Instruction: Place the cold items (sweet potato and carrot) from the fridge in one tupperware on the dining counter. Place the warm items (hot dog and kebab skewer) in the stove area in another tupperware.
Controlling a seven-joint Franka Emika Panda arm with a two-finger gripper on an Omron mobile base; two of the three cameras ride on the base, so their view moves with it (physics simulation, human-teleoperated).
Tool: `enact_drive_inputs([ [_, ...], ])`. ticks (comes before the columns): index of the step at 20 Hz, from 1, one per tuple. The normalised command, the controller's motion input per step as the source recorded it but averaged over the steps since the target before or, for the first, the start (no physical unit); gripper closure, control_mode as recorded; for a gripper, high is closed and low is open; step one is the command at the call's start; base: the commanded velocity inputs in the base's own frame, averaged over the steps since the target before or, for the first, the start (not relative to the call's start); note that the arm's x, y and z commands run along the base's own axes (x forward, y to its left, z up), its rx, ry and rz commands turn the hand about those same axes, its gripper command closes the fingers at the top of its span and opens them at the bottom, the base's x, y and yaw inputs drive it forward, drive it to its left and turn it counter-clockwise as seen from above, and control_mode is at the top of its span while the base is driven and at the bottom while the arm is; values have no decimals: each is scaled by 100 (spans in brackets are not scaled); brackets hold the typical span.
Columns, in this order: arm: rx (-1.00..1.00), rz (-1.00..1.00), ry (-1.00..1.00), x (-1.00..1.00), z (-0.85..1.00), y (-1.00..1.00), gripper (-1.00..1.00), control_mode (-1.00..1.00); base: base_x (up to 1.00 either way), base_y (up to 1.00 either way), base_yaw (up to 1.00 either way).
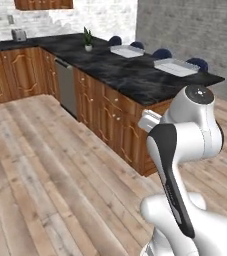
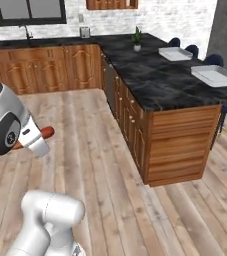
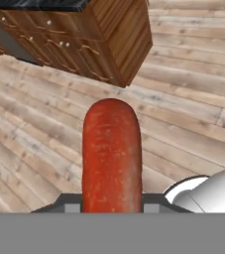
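The white arm is folded up close over its base, its dark-capped wrist raised high and the pincer just beside it. The pincer [image 3: 112,198] points out and down toward the floor, its jaws closed on the hot dog [image 3: 112,154], which juts forward between them.

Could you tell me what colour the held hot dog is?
Reddish-brown hot dog, clearest in the hand view.

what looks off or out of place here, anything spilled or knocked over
Nothing stands out. The gripper is shut on the hot dog, carried above the wood floor. Both tupperwares sit flat on the counter, and the plant is upright.
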Motion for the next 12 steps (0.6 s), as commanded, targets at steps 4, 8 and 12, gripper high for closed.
enact_drive_inputs([
  [4,0,0,0,0,0,0,100,100,62,-100,0],
  [8,0,0,0,0,0,0,100,100,69,-100,0],
  [12,0,0,0,0,0,0,100,100,78,-100,0],
])
